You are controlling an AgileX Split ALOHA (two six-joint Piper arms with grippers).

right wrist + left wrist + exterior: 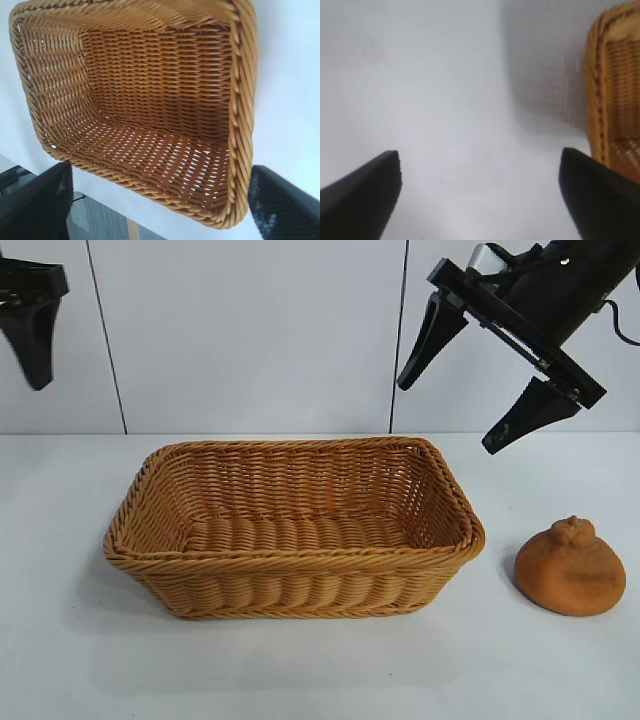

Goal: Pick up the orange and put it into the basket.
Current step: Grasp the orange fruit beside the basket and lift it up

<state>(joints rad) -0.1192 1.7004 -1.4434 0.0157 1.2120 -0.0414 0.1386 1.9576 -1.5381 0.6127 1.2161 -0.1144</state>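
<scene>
The orange [571,567] is a dull-orange, rough-skinned dome with a knobbly bump on top. It sits on the white table at the right, just off the basket's right end. The woven tan basket [300,562] stands empty in the middle of the table; its inside fills the right wrist view [240,100] and its edge shows in the left wrist view [597,100]. My right gripper [448,418] hangs open and empty high above the basket's right end, up and left of the orange. My left gripper [35,375] is moving high at the far left, open and empty.
The white table [60,540] runs to a white panelled wall behind. In the right wrist view a table edge and grey floor [100,220] show beyond the basket. A cable [625,335] trails from the right arm.
</scene>
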